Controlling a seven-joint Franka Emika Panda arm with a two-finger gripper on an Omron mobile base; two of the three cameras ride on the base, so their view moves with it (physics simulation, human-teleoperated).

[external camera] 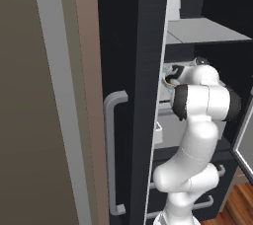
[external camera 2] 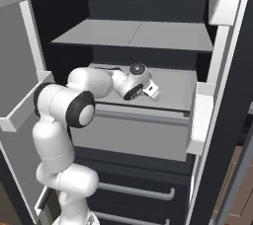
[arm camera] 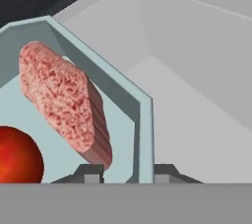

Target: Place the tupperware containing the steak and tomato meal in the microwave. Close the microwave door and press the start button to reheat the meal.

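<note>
Right at the gripper (arm camera: 128,171), the raised rim of the tupperware (arm camera: 143,134) runs between the two finger tips, one inside the tray and one outside, so the hand stands open astride that edge. Just inside the rim lies the steak (arm camera: 64,104), with the tomato (arm camera: 17,161) beyond it, touching the tray floor; light grey walls (arm camera: 197,61) enclose the other side.

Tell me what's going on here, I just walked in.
The white Franka arm is reaching into an open, dark shelved cabinet, its hand over a light grey shelf. In the hand view the gripper straddles the raised rim of the pale teal tupperware, one fingertip on each side. The steak and the tomato lie inside the tray. The gripper has not clamped the rim.
</note>
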